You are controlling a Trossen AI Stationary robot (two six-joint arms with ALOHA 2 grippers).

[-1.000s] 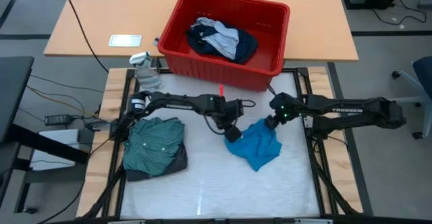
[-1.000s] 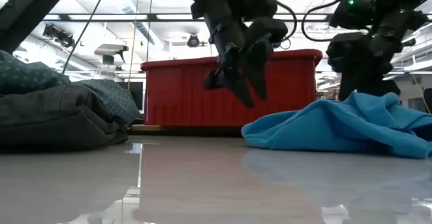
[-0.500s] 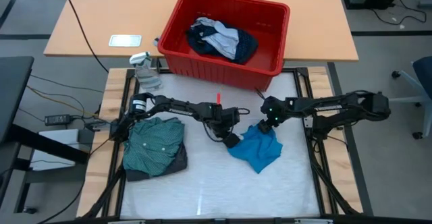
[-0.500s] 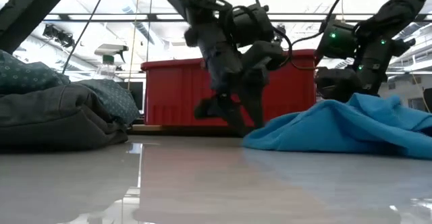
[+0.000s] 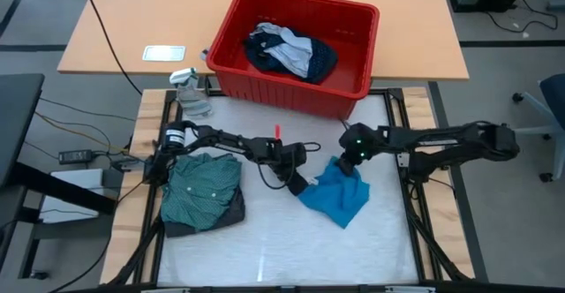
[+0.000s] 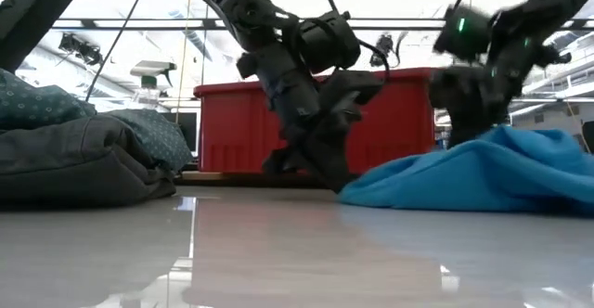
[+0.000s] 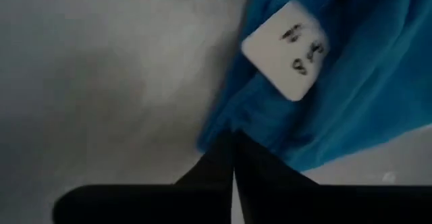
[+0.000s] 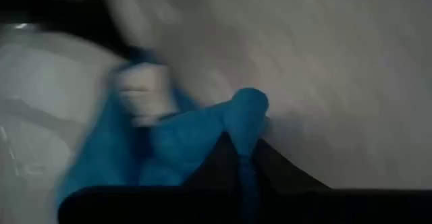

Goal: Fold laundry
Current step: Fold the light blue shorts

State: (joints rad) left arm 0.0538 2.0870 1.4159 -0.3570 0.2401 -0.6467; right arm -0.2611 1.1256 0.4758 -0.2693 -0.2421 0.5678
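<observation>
White table [image 5: 265, 240], left fingers [image 7: 233, 166] closing at blue cloth [image 5: 335, 196] edge; right fingers [image 8: 239, 160] clenched on its far edge

Left arm stretched low toward mid-surface, left hand [image 5: 298, 185] down at the surface [image 5: 265, 240], fingers closing at an edge of the small bright blue piece [image 5: 337, 196]. Right arm reaching inward, right hand [image 5: 346, 164] lowered, fingers closed, pinching a fold of the same piece.
</observation>
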